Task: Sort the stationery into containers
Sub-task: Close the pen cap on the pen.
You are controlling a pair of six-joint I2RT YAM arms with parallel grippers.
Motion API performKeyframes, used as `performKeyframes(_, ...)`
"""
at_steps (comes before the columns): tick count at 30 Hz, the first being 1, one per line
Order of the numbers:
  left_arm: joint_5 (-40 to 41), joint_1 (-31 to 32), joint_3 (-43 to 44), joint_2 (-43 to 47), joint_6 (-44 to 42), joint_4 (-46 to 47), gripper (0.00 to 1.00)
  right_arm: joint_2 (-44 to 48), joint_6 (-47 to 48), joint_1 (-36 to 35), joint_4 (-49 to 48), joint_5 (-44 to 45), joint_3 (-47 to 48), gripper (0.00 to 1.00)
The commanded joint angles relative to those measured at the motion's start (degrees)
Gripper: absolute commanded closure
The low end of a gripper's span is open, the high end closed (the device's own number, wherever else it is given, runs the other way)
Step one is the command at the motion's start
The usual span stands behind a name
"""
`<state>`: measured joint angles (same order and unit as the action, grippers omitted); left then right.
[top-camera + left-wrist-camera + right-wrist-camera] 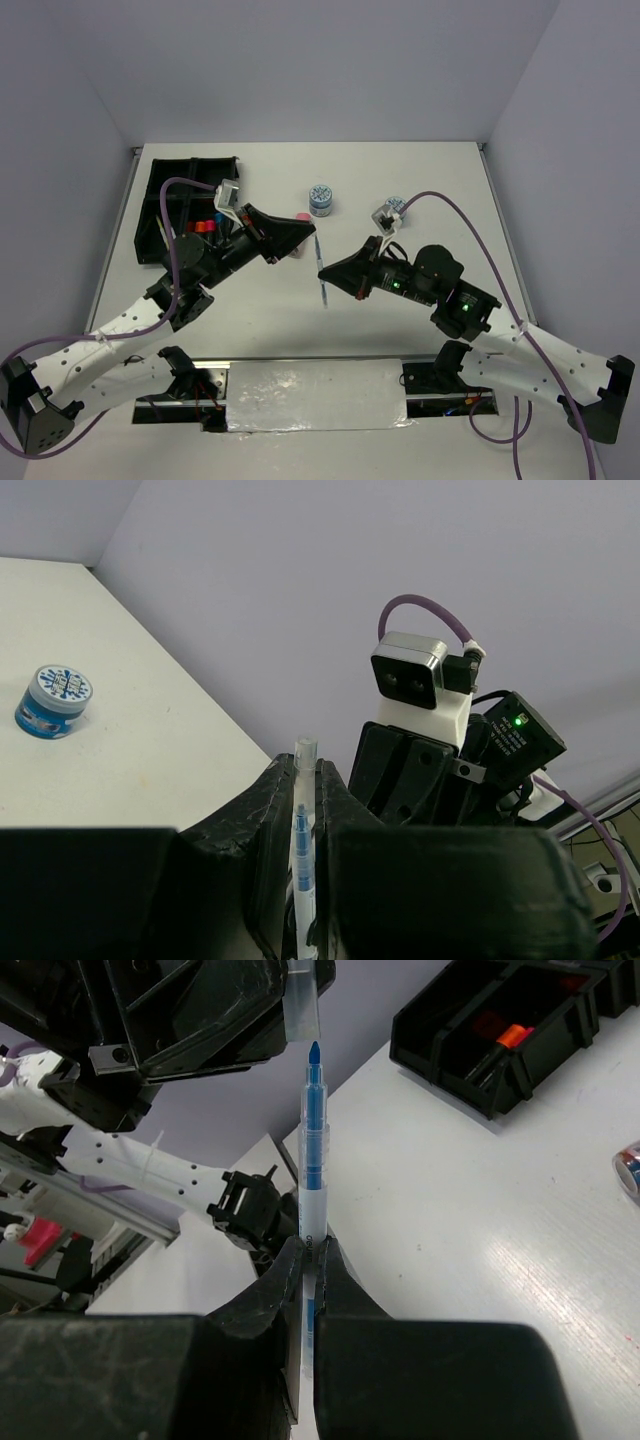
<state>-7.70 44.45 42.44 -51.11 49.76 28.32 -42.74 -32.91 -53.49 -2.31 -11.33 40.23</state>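
The pen (312, 1160) is up in the air over the middle of the worktop (420, 190). Its blue tip is bare and points at a clear cap (300, 1000) just beyond it. Tip and cap are near but apart.

I judge that the step in hand is to put the cap on the pen, before the pen goes to the tray (160, 205) at the far left. To do it well, the two must first come onto one line. In the right wrist view the cap sits a little to the left of the tip, so a small sideways correction seems needed. After that the push should go straight along the pen and slowly, because the pen is thin and could slip or tilt in the grip.

The right end effector (308, 1260) is clamped on the lower part of the pen, its fingers pressed close on it. The left end effector (300, 780) is closed narrowly on the cap, which sticks out past its fingertips.

Further out, two tubs stand beyond the two arms, and markers (207, 226) already lie in the tray.
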Motion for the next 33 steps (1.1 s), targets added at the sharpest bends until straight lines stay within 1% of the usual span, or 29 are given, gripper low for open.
performKeyframes(1, -0.47, 0.20, -0.16, 0.58, -0.01, 3.59, 1.00, -0.59, 0.91, -0.38, -1.82, 0.09, 3.37, 1.00)
performKeyframes(7, 0.41, 0.20, -0.42, 0.22, -0.63, 2.97, 1.00, -1.55, 0.83, -0.38, -1.91, -0.71, 4.68, 1.00)
performKeyframes(9, -0.11, 0.20, -1.04, 0.31, -0.63, 4.11, 1.00, -1.73, 0.65, -0.38, -2.35, -0.62, 4.69, 1.00)
performKeyframes(13, -3.19, 0.20, -0.78, -0.48, -0.89, 4.56, 1.00, -1.47, 1.09, -0.38, -1.66, 1.05, 5.56, 1.00)
performKeyframes(17, -6.35, 0.55, -1.13, -0.92, -1.50, 4.73, 1.00, -2.17, 3.36, -0.21, -0.07, 2.89, 8.54, 1.00)
performKeyframes(20, -8.99, 1.08, -0.86, -1.62, -2.64, 3.24, 1.00, -2.87, 6.87, -0.12, 1.25, 4.47, 10.74, 1.00)
performKeyframes(25, -11.54, 1.34, 1.42, -1.45, -7.12, -4.74, 1.00, -3.93, 13.21, 0.32, 1.60, 3.26, 13.65, 1.00)
performKeyframes(27, -11.20, 1.26, 3.17, -0.83, -9.14, -7.56, 0.89, -4.28, 15.58, 0.23, 0.64, 1.50, 14.18, 1.00)
performKeyframes(29, -9.27, 1.34, 4.05, 0.48, -10.38, -10.73, 0.81, -4.37, 16.12, 0.15, -0.41, -2.02, 13.65, 1.00)
performKeyframes(30, -8.21, 1.34, 4.75, 1.01, -11.34, -11.61, 0.69, -4.19, 16.03, 0.15, -1.98, -2.72, 13.21, 1.00)
performKeyframes(31, -7.16, 1.34, 5.20, 1.45, -11.78, -13.27, 0.61, -4.02, 15.77, 0.06, -2.44, -2.90, 12.34, 1.00)
performKeyframes(33, -4.88, 1.26, 6.60, 2.24, -12.84, -14.60, 0.53, -4.02, 15.59, -0.12, -3.23, -2.90, 11.63, 1.00)
